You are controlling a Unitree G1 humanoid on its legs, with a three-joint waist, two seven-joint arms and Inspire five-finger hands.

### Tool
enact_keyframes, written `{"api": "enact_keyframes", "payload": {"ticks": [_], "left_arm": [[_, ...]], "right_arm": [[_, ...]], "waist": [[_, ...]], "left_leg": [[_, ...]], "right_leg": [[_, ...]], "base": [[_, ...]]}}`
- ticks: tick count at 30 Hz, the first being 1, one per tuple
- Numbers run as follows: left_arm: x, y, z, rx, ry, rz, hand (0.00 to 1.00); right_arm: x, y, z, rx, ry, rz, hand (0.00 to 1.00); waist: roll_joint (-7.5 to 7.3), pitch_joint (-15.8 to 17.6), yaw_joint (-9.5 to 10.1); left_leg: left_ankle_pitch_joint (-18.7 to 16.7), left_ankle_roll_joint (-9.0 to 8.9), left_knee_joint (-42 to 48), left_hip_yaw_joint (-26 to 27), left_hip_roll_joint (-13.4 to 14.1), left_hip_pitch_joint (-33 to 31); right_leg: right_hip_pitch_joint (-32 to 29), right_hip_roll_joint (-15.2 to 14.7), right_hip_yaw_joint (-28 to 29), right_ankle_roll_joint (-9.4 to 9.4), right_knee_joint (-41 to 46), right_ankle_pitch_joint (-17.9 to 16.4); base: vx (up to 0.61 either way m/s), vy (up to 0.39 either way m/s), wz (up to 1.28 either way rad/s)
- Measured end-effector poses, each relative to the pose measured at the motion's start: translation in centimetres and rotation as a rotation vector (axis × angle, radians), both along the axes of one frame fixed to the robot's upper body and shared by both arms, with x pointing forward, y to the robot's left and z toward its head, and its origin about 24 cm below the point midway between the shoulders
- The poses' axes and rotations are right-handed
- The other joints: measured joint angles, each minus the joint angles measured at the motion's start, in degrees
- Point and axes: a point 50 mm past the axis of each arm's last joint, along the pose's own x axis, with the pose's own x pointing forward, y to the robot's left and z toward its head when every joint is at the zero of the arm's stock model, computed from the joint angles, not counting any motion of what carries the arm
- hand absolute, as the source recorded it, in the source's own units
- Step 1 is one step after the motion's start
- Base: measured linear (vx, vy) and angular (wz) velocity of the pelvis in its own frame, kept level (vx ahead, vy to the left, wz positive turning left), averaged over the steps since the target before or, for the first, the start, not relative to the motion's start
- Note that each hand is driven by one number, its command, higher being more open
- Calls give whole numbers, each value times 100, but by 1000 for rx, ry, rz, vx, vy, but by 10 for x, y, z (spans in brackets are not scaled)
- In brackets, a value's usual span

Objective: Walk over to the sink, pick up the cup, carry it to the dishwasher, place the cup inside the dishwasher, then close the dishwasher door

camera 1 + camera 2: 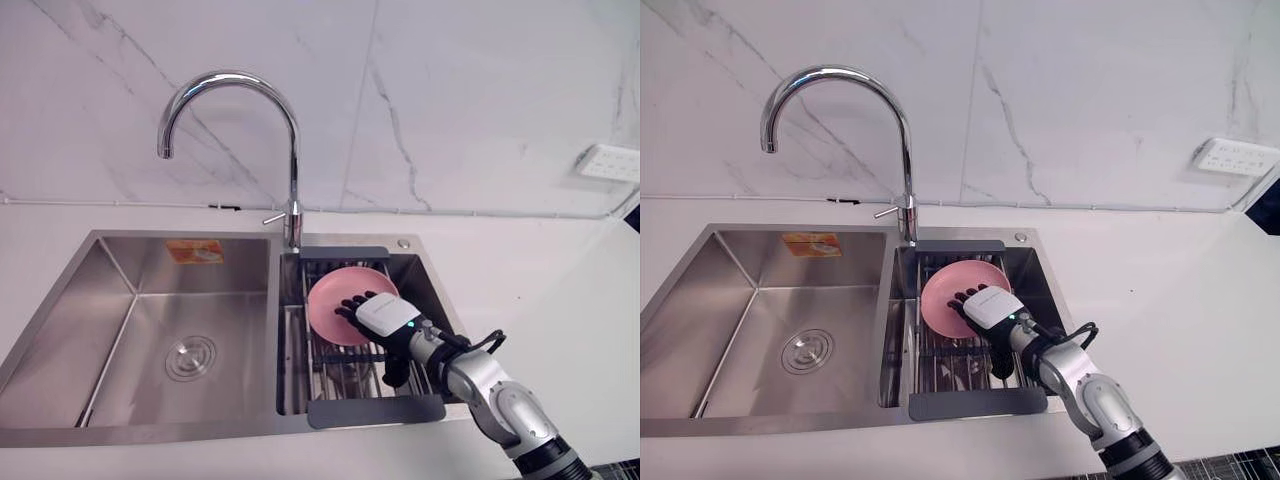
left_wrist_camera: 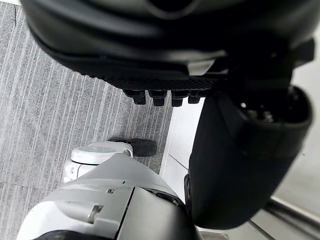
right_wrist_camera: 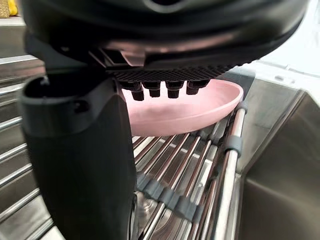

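White counter (image 1: pixel 545 300) carries one two-basin sink (image 1: pixel 100 285), one tap (image 1: pixel 292 150), one rack (image 1: pixel 340 372) and one pink bowl (image 1: pixel 328 300). Right hand (image 1: pixel 385 316) hangs open over the bowl, hiding its near rim; contact unclear. Left hand (image 2: pixel 165 50) is open, empty.

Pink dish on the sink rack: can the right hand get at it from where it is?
Probably yes. The right hand hangs open close over the pink dish, which lies on the rack in the sink's smaller basin; nothing stands between hand and dish.
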Motion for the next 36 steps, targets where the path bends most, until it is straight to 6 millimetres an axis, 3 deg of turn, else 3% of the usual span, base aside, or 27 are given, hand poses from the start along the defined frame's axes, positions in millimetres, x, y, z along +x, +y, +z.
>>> {"api": "enact_keyframes", "payload": {"ticks": [6,7,18,36], "left_arm": [[1,-4,-1,9,0,-6,100],[1,-4,-1,9,-1,-7,100],[0,-7,-2,13,3,-5,100],[-2,-15,-4,7,5,-18,100]], "right_arm": [[1,-1,-3,7,-83,-13,100],[1,-1,-4,6,-88,-16,0],[-2,7,-10,-5,-147,30,0],[-5,-9,-31,109,-241,-61,0]], "waist": [[68,-2,-1],[75,-2,-1],[135,-4,-10],[320,-31,-42]], "left_leg": [[0,1,3,-15,-2,-3],[1,1,3,-18,-2,-3],[7,0,19,-56,-8,-1],[91,-57,-102,-90,-6,-1]], "right_leg": [[8,-4,-18,0,0,0],[9,-4,-22,1,0,0],[39,-13,-57,1,-1,-1],[13,-2,-84,17,-3,-12]], "base": [[0,0,0],[0,0,0],[0,0,0],[0,0,0]]}}
